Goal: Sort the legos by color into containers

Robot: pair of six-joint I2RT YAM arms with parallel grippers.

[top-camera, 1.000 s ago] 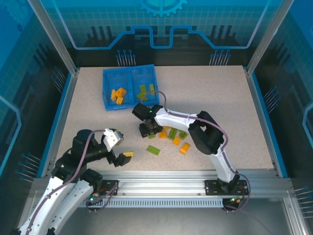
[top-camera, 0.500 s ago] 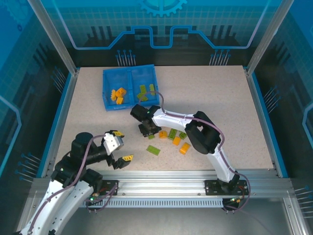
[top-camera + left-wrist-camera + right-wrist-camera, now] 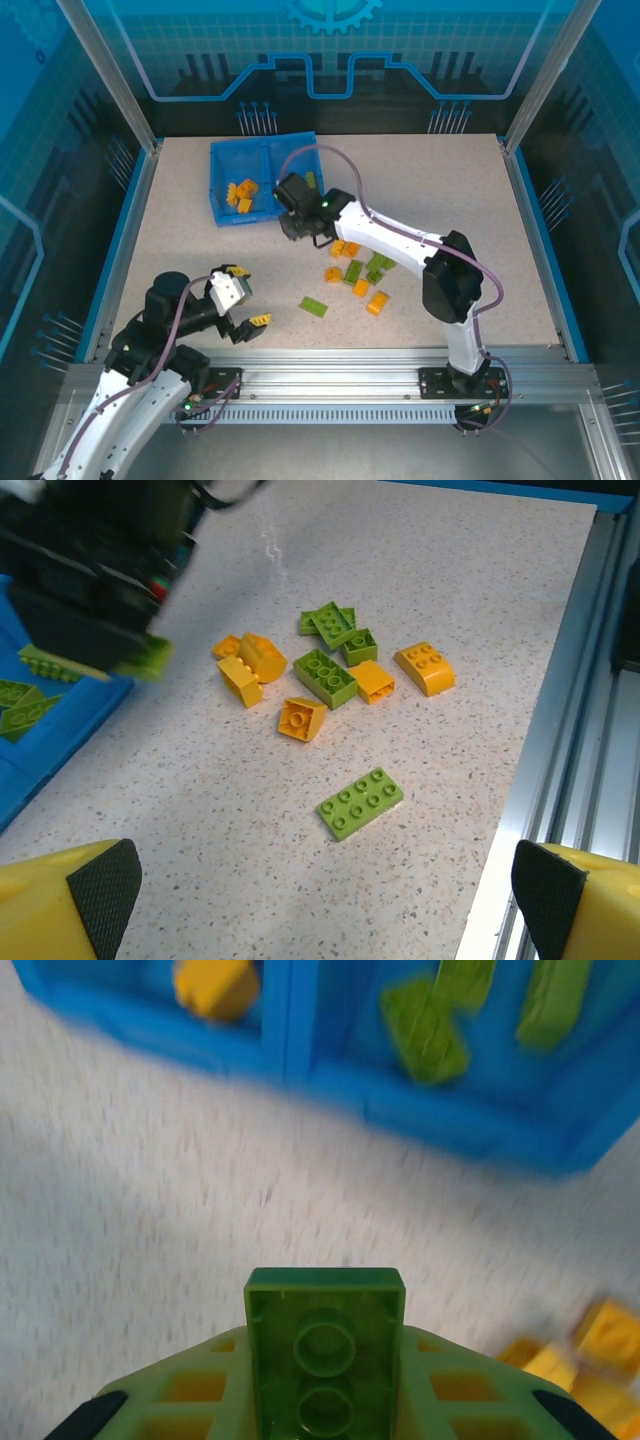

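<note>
Your top view looks down from high at the near side and takes in the whole table (image 3: 470,200), tray (image 3: 228,165) back left. Your left wrist view sits low by the front edge, facing across the loose legos (image 3: 325,675) toward the table's right side. Your right wrist view is close and blurred, looking past its brick (image 3: 325,1345) at the tray's near wall. All three share the tray.

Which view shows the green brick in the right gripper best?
Right wrist: the green brick sits centred and close in the right gripper, hollow underside facing the camera. Left wrist catches just a blurred green edge under that gripper. In top external, the wrist covers it.
</note>
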